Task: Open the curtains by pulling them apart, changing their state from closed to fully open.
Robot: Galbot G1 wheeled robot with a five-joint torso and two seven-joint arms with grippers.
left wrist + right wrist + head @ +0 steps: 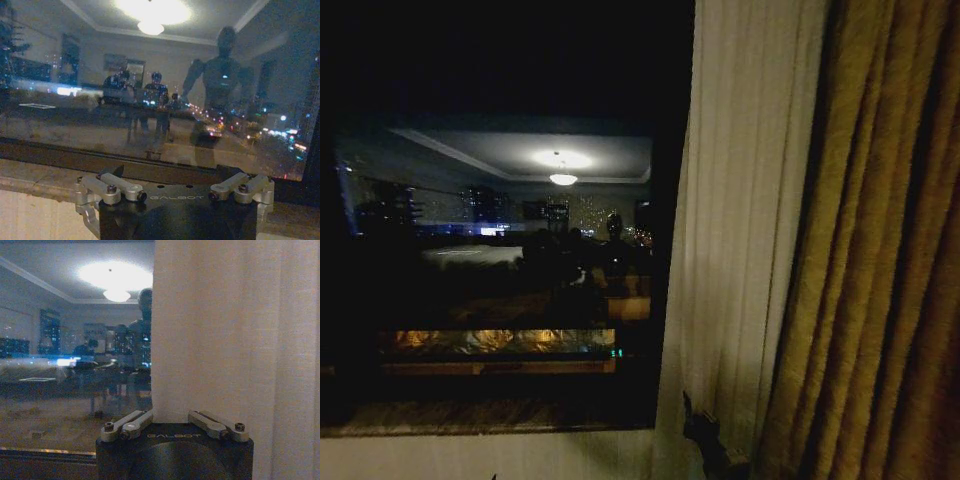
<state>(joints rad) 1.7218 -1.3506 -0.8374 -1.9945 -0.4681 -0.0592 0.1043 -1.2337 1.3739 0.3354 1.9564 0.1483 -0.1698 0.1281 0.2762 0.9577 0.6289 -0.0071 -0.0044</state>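
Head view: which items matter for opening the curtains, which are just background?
Job:
- sheer curtain, pulled to the right side of the window
- right gripper, at the sheer curtain's edge
- left gripper, facing the bare glass

Background:
- gold drape
- window glass with room reflections
- stone sill

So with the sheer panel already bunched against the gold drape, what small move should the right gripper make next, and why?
Probably release and ease back: the right gripper sits at the sheer curtain, whose edge is already gathered beside the gold drape, leaving the window glass uncovered here.
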